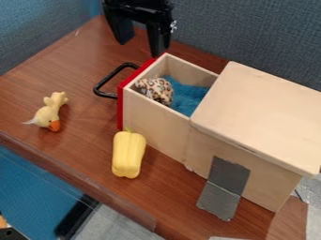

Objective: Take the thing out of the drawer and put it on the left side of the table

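While the claw (140, 48) gapes wide, the spotted toy (159, 90) lies apart below it.

The drawer (153, 124) is pale wood with a red front (120, 112) and black handle (103, 85); inside it, a cream toy (156, 90) with dark leopard spots, and blue cloth (187, 99). Near it, a yellow pepper (128, 154) and a pale-yellow duck (48, 113), orange-billed, on brown, grained worktop (78, 61).

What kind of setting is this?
Probably a robot test bench in a lab or office: a black robot hand hangs over a wooden table, with blue fabric panels behind and a wooden drawer box taped down.
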You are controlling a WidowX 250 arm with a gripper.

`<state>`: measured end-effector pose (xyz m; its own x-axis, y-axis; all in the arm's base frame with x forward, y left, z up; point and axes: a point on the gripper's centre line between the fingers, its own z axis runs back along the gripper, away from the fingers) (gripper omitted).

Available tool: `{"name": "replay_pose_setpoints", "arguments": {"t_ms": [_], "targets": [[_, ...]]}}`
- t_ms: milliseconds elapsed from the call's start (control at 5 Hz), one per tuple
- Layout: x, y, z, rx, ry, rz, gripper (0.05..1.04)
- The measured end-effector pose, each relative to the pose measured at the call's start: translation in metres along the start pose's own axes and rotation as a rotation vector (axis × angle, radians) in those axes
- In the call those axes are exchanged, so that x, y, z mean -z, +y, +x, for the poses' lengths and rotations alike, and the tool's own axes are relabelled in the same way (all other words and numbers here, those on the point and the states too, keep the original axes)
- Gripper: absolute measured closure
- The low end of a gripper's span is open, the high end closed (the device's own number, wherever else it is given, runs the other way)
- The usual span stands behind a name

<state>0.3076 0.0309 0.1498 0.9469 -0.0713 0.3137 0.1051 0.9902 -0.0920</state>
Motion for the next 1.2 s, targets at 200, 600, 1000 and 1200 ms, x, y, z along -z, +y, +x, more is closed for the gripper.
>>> {"name": "replay_pose_setpoints", "arguments": {"t_ms": [200, 600, 1000, 1200], "targets": [[0.008, 0.000, -0.003, -0.006, 0.027, -0.006, 0.083], [0.043, -0.012, -0.001, 0.004, 0.071, -0.005, 0.083], [0.080, -0.027, 0.001, 0.021, 0.148, 0.015, 0.083], [0.083, -0.025, -0.001, 0.013, 0.172, 0.039, 0.133]]}}
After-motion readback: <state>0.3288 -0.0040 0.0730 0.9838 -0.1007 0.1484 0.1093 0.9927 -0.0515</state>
